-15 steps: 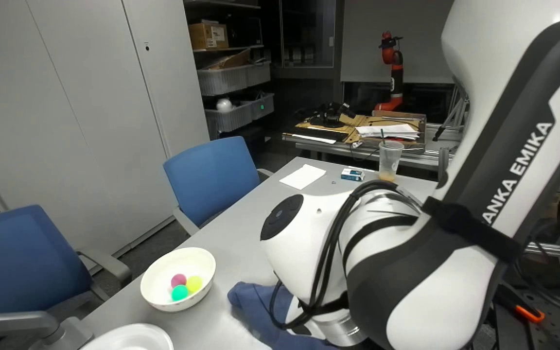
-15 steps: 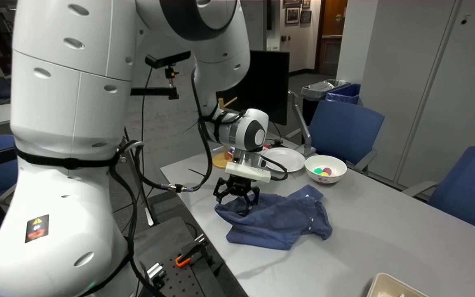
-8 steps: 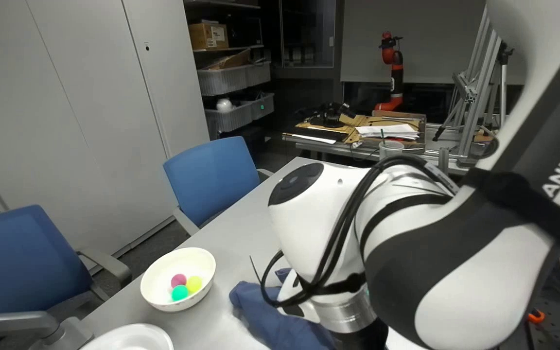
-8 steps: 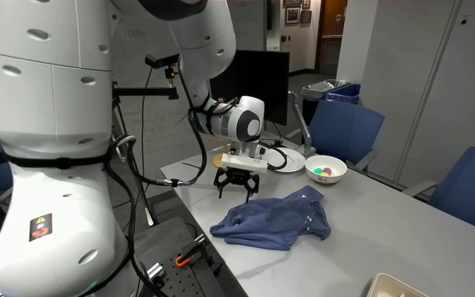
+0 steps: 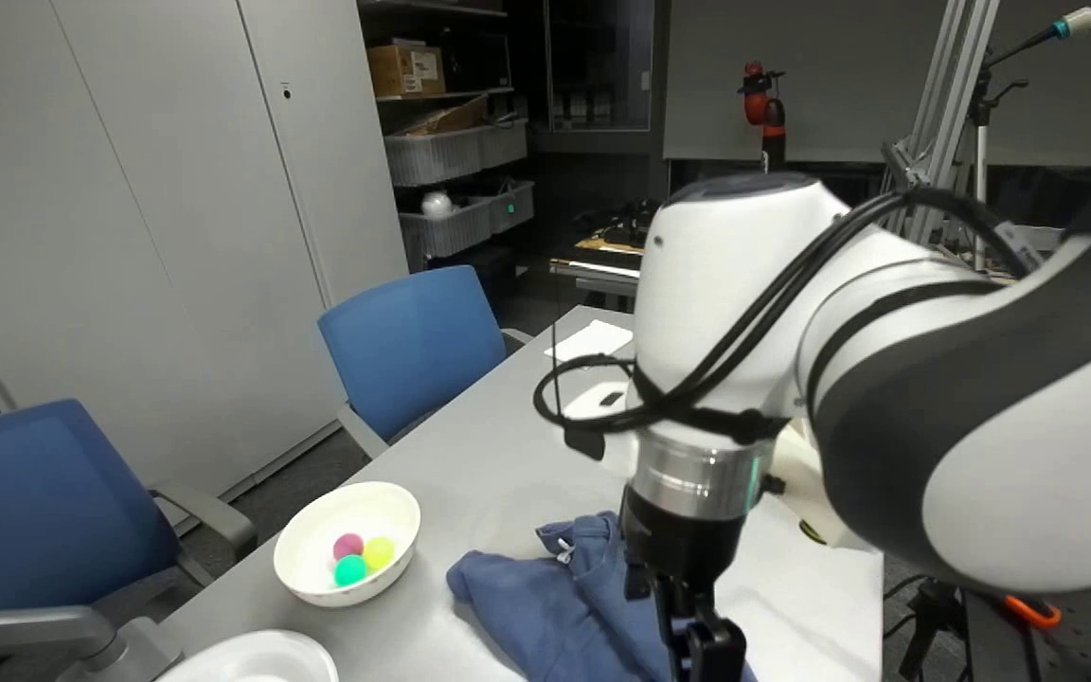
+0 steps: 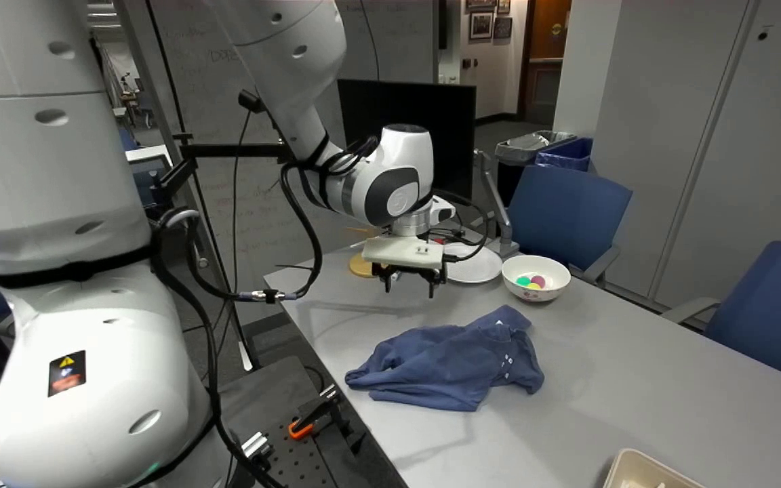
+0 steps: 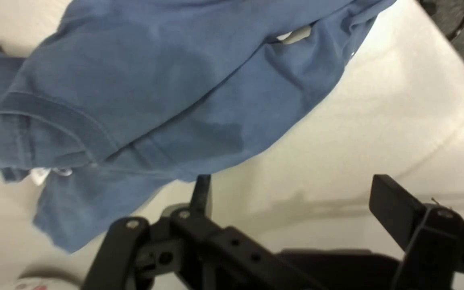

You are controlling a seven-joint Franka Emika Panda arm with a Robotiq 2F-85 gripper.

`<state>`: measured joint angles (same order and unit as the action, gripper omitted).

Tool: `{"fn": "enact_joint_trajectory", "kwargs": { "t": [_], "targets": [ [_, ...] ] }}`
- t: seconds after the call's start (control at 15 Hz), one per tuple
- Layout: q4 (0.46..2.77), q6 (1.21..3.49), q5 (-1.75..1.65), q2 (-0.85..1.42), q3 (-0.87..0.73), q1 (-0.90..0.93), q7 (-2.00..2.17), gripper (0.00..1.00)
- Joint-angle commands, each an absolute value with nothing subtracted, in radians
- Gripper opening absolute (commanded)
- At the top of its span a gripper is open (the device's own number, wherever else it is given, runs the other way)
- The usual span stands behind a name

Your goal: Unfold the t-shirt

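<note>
- Evidently the t-shirt (image 6: 451,362) lies bunched and doubled over on the table (image 6: 641,366), mid-frame in an exterior view and across the upper left of the wrist view
- The gripper (image 7: 291,187) hangs clear of it, jaws spread wide at the bottom of the wrist view with nothing held between them
- Coming straight down here would likely meet table and catch nothing, since the t-shirt's nearest edge sits up and left of the gap
- A deep pinch could take several layers together and drag the whole bundle, because the fold (image 7: 199,103) shows layer lying flat on layer
- With nothing weighting the far end, a pull toward the left of an exterior view may slide the t-shirt over the table's edge; a swing to upper right risks the bowl (image 6: 548,294)
- White bits (image 7: 40,176) at the left of the wrist view may be a tag or buttons, too blurred to say
- Compared with a second ago, when it is down at the t-shirt's left end, the gripper is lifted and apart, nearer the plate (image 6: 482,264) in an exterior view
- That left end, propped up then, now lies slumped
</note>
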<state>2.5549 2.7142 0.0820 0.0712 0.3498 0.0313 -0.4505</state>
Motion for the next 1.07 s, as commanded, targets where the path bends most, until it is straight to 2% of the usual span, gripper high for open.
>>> {"fn": "enact_joint_trajectory", "kwargs": {
  "t": [0.0,0.33,0.93,1.0],
  "targets": [
    [2.642,2.818,0.203,-0.096,0.273,0.059,-0.494,1.0],
    [2.646,2.704,0.166,-0.247,0.141,0.087,-0.42,1.0],
    [2.742,2.536,0.128,-0.529,0.045,0.1,-0.245,1.0],
    [2.687,2.563,0.101,-0.444,0.048,0.101,-0.26,1.0]
  ]
}}
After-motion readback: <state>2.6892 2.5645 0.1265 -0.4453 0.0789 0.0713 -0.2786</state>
